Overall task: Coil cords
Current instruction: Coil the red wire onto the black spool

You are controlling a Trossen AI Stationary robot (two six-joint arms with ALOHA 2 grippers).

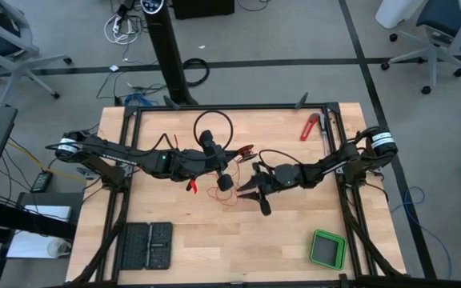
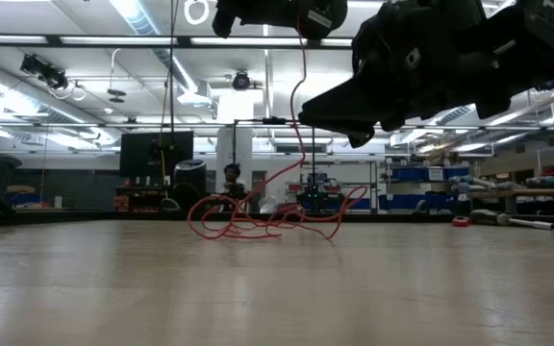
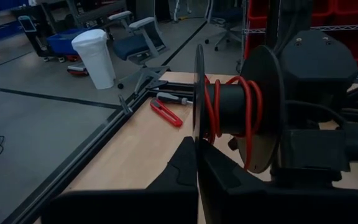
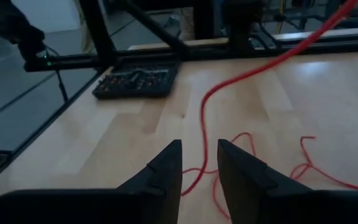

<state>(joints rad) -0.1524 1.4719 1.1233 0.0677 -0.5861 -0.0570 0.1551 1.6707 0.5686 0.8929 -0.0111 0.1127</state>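
Observation:
A thin red wire lies in loose loops on the table (image 1: 229, 198), (image 2: 258, 221). One strand rises from the loops (image 2: 303, 115) to a black spool (image 3: 241, 106), which has several red turns around its core. My left gripper (image 1: 223, 182), (image 3: 199, 163) is shut on the spool above the table's middle. My right gripper (image 1: 256, 194), (image 4: 199, 163) is open just right of it, raised off the table. The wire (image 4: 205, 118) shows on the table beyond the gap between its fingers. A red cutter and a screwdriver lie farther back. My left gripper pinches the rim of the spool's thin flange disc (image 3: 197, 134) between its two fingers. The spool is lifted clear of the table, and the wire hangs slack from it down to the loops.
My left arm's black cable arches above the far middle and a red-handled tool (image 1: 310, 126) lies at the far right. A green box (image 1: 326, 250) stands at the near right and a black tray (image 1: 146, 244) at the near left. Black frame rails (image 1: 126, 184) run along the table's sides.

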